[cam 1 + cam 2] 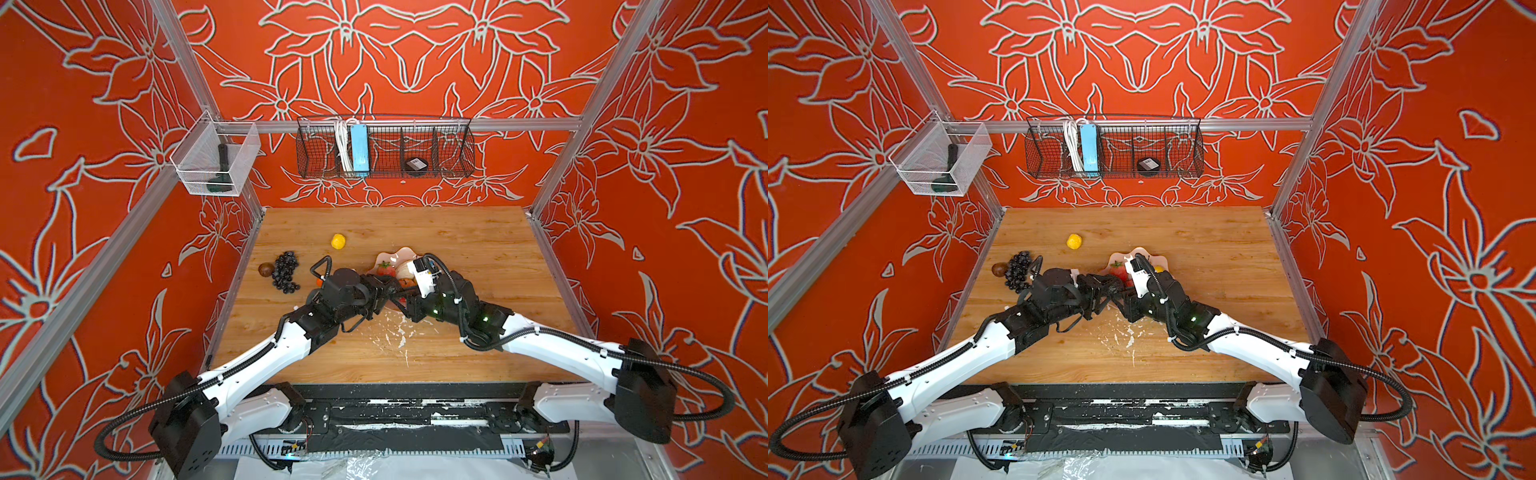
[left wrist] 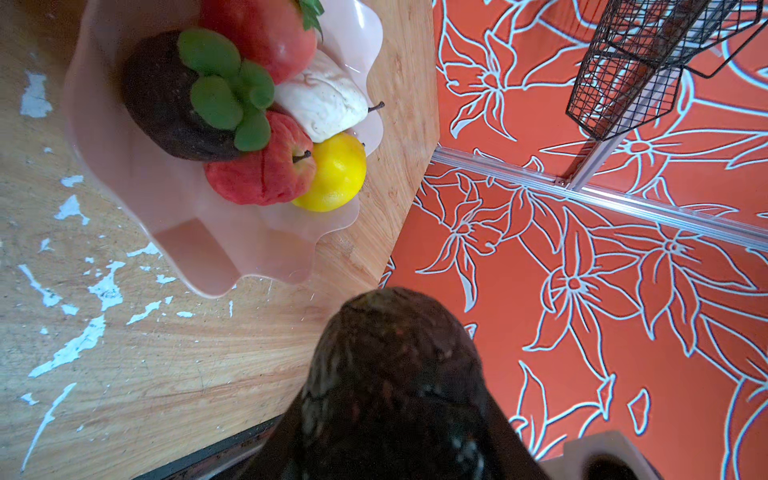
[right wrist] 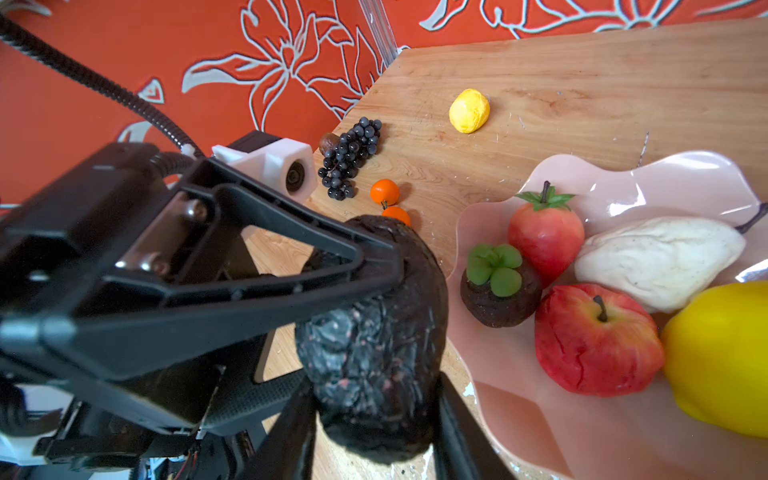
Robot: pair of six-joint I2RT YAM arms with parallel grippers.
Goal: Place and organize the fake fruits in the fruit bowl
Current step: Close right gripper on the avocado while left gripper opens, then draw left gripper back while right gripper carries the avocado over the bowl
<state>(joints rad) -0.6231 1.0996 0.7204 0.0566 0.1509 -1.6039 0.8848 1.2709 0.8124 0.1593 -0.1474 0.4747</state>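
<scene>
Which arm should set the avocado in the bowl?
Right, likely: the right fingers flank the avocado, and the bowl sits on that arm's side. The left fingers clamp the avocado from the side away from the bowl.

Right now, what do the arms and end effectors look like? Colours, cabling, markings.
Left arm and right arm: white links, black joint housings, external black corrugated cable conduit. Green lights on the right forearm. Left end effector and right end effector: black, skeletal triangular-frame fingers. White wrist camera housings.
</scene>
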